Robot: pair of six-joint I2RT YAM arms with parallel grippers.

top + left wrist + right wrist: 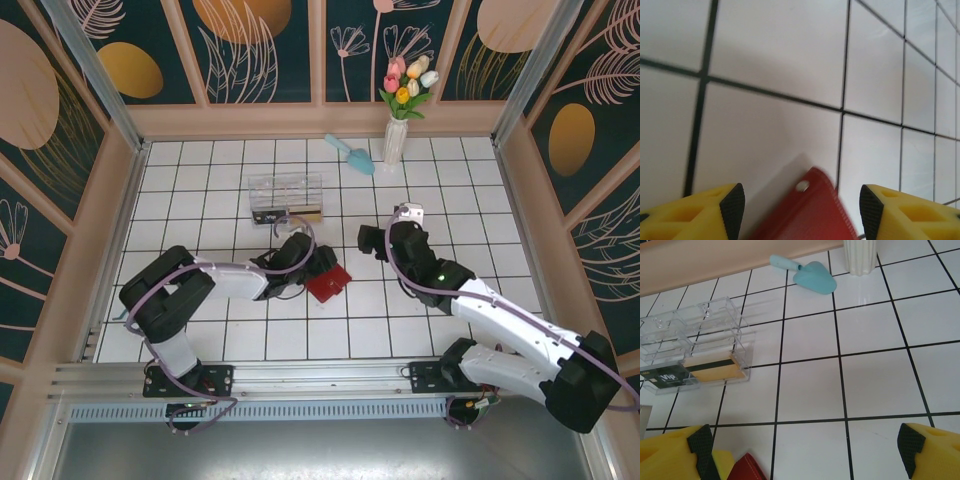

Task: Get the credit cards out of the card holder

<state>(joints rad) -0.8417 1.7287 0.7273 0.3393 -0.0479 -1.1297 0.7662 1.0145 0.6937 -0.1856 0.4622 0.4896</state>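
Observation:
The red card holder (pixel 330 281) lies on the tiles at mid-table, casting a shadow. My left gripper (pixel 308 264) is part open over it. In the left wrist view the holder (pixel 812 215) spans the gap between the black pads (pixel 733 204), a silver snap near its corner. Its inside is hidden. A gold card (pixel 712 369) with a dark stripe and a dark card (pixel 665 377) lie in the clear box (pixel 286 198). My right gripper (pixel 374 240) stands open to the right of the holder, and nothing lies between its fingers (pixel 805 452).
A white vase of tulips (pixel 397 138) and a teal scoop (pixel 350 153) stand near the back wall. The clear box (pixel 695 342) sits behind the holder. Wooden walls ring the white tiled floor (pixel 450 190).

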